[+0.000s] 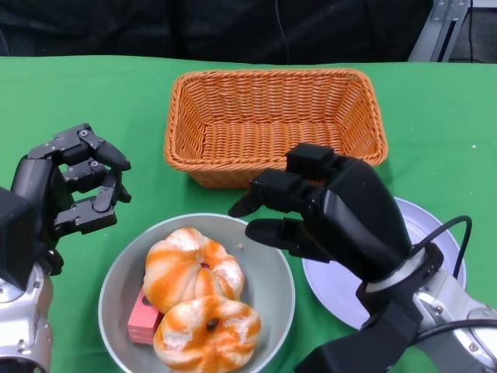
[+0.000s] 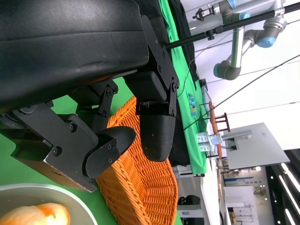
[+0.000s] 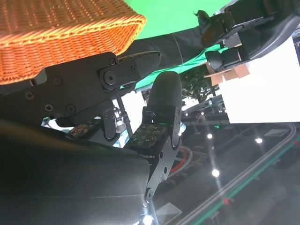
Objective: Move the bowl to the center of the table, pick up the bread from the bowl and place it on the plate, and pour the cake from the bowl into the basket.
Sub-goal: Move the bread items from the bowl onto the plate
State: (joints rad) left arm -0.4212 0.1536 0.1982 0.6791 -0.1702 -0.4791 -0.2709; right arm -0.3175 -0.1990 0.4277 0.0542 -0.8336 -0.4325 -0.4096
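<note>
Head view gives you the bowl at the near middle of the green bench, with two orange-and-white bread rolls in it: one bread toward the far side, the other bread nearer you and touching the first. A pink cake lies in the bowl at the left, partly under the rolls. Your right robot hand hovers above the bowl's far right rim, fingers spread and pointing left, grasping nothing; it covers part of the white plate that sits just right of the bowl. Your left robot hand stands left of the bowl and apart from it, fingers loosely curled toward the right and nearly closed, also released. The wicker basket sits beyond the bowl, near the bench's far edge, with nothing visible in it. From the left wrist you see that hand's fingers before the basket wall, with the bowl rim and a bit of bread at the corner. From the right wrist, fingers sit under the basket.
</note>
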